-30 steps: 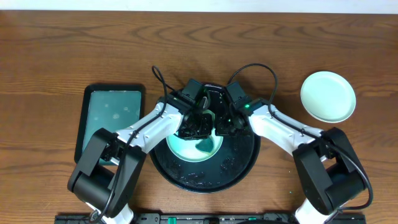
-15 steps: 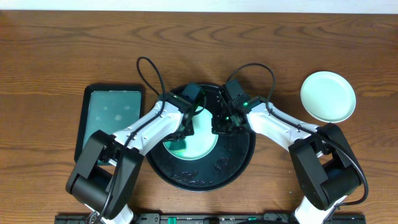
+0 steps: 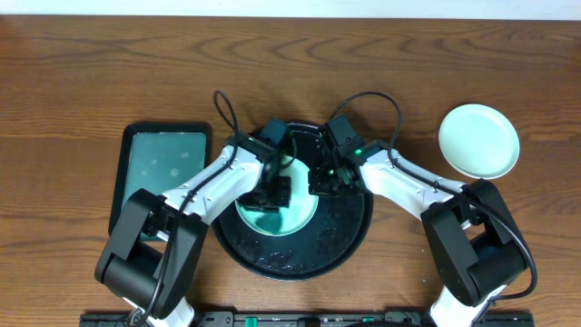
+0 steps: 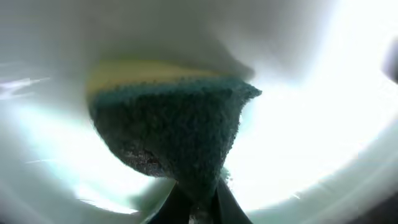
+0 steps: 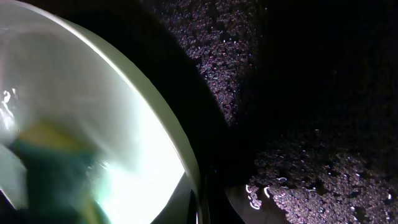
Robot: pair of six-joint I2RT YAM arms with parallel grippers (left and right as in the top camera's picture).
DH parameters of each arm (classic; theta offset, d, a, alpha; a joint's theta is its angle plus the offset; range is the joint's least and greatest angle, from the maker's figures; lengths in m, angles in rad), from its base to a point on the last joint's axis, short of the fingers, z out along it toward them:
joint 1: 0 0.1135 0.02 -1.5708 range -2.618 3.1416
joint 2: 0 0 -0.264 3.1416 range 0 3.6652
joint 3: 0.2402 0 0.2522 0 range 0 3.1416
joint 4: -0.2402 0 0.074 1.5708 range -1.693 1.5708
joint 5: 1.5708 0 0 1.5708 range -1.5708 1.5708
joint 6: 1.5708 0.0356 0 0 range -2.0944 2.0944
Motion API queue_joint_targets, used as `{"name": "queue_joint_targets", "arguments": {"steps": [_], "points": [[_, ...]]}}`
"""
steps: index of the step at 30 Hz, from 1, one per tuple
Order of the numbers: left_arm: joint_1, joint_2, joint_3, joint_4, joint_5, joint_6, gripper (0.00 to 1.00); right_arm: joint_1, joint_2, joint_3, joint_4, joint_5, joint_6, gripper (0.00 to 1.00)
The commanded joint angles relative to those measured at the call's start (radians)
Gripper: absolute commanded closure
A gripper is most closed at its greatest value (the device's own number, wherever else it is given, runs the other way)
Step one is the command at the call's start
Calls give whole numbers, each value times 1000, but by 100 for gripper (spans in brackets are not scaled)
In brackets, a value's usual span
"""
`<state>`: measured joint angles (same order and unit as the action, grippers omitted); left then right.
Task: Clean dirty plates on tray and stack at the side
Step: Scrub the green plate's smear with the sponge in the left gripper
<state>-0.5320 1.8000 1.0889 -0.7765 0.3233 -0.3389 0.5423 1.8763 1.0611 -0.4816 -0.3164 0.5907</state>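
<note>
Teal sponge (image 4: pixel 174 130) pinched in my closed left pincer (image 3: pixel 270 193), now slid to left half of mint plate (image 3: pixel 295 213) | plate sits mid black tray (image 3: pixel 349 238), right rim clamped by my right pincer (image 3: pixel 320 182) | scrub likely unfinished | pale plate (image 3: pixel 478 141) near bench's right edge

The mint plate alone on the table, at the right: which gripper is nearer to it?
Right. The right gripper is at the right rim of the tray plate, left of the lone plate; the left gripper, with the sponge, is farther left, over that tray plate.
</note>
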Motion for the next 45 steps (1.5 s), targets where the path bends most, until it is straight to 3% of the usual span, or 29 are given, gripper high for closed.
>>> {"name": "queue_joint_targets", "arguments": {"steps": [1,7,12,18,25,38,45], "points": [[-32,29,-26,37,349,121,93,9,74,-35,-15,56,14,99],[-27,29,-26,195,367,82,93,9,74,-35,-16,56,14,99],[-11,29,-26,293,216,-13,93,9,74,-35,-17,56,14,99],[46,29,-26,365,-75,-56,93,9,74,-35,-21,53,14,99],[142,31,-26,442,-164,-56,93,9,74,-35,-28,53,14,99],[252,31,-26,185,-492,-134,93,9,74,-35,-29,53,14,99],[251,31,-26,9,-435,-149,93,9,74,-35,-28,53,14,99]]}}
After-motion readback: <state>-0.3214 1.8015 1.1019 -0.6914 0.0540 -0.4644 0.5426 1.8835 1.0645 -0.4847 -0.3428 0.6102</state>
